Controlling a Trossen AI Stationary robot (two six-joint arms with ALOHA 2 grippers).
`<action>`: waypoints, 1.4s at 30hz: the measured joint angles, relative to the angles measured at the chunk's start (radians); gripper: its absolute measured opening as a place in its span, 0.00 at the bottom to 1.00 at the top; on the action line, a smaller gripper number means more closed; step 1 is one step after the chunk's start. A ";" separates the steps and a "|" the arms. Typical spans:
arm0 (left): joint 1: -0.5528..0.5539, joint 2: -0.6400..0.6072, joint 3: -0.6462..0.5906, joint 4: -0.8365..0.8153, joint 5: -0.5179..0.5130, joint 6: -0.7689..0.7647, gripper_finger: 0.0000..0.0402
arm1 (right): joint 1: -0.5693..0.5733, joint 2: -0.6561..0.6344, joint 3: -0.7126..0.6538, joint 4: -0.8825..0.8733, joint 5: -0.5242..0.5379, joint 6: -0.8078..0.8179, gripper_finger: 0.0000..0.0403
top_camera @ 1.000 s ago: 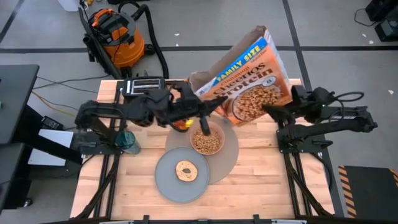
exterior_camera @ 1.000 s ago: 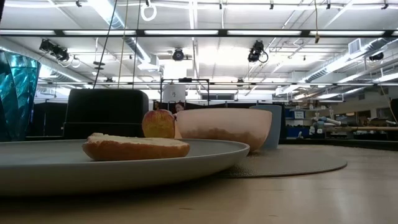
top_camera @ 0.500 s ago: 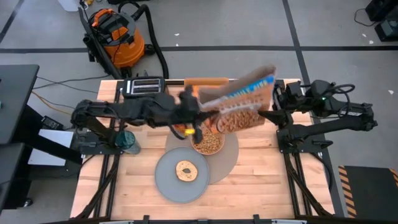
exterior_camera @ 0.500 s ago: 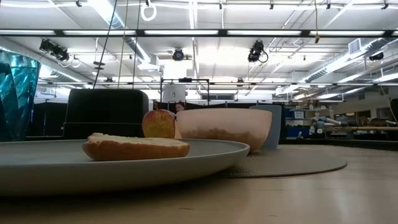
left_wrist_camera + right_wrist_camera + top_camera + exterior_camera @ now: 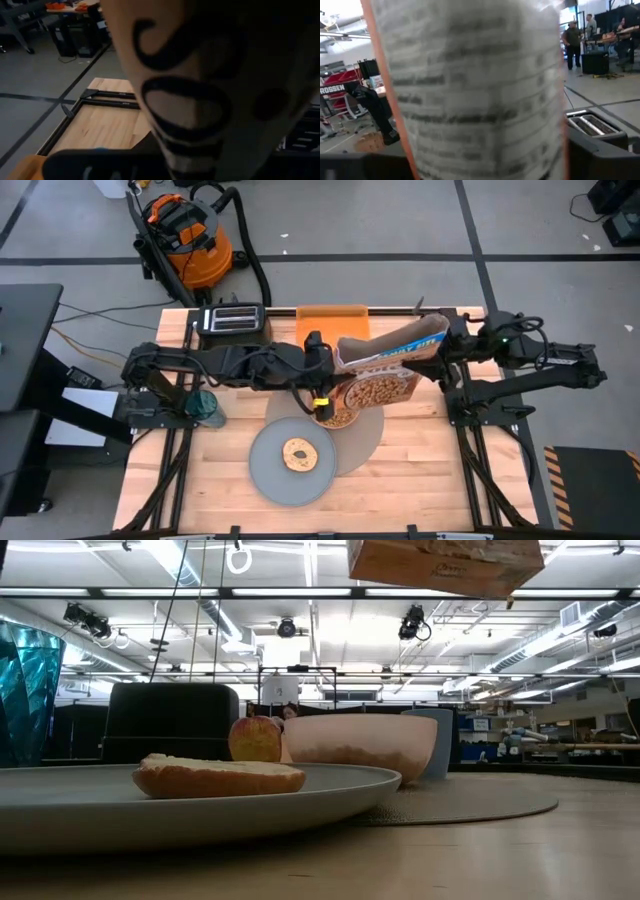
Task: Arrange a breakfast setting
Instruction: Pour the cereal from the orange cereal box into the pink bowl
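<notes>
In the high view, your right pincer [image 5: 447, 345] is gripping the side of a cereal box [image 5: 385, 365]. The box is hanging tilted but roughly upright in the air over the far part of the large round mat [image 5: 365, 430]. It is hiding most of the pink bowl [image 5: 335, 418], which is sitting on that mat with cereal in it. Your left pincer [image 5: 321, 405] is hanging high above the bowl, pinched narrow; I cannot tell whether anything is in it. The grey plate [image 5: 270, 470] is overlapping the mat's near-left edge and carrying the bagel [image 5: 297, 453]. The black toaster [image 5: 232, 320] and the orange board [image 5: 333, 320] are sitting side by side at the far edge of the worktop [image 5: 420, 480].

In the low view, the bagel [image 5: 218, 775] is lying on the plate [image 5: 100, 810]. The apple [image 5: 255, 738] is showing behind it, just beside the bowl [image 5: 360, 745]. The light-blue cup [image 5: 442, 740] is peeking out behind the bowl's other side. The box's end [image 5: 445, 562] is hanging high above them all.

In the left wrist view, you are looking at the box's printed face [image 5: 210, 75] filling more than half the view.

In the right wrist view, the box's side panel [image 5: 470, 90] is standing straight ahead, with the toaster [image 5: 592, 125] beyond it and people [image 5: 572, 37] far off.
</notes>
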 joint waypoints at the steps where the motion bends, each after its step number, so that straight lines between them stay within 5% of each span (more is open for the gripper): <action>1: 0.001 0.002 0.000 0.003 -0.002 0.000 0.03 | 0.001 0.007 0.000 0.002 0.000 0.011 0.64; 10: 0.004 -0.001 0.000 -0.017 -0.046 0.000 0.05 | 0.001 0.035 0.000 0.034 0.000 0.006 0.25; 16: 0.008 -0.012 0.002 -0.054 -0.086 -0.004 0.27 | 0.001 0.032 0.000 0.041 0.000 0.000 0.04; 25: 0.008 -0.123 0.001 -0.257 -0.168 -0.040 0.61 | -0.015 -0.034 -0.002 0.015 0.126 -0.053 0.03; 33: 0.006 -0.220 0.001 -0.508 -0.181 -0.237 0.63 | -0.022 -0.140 -0.001 -0.078 0.578 -0.247 0.03; 42: -0.007 -0.215 0.001 -0.520 -0.179 -0.270 0.62 | -0.035 -0.157 -0.063 -0.179 1.268 -0.408 0.03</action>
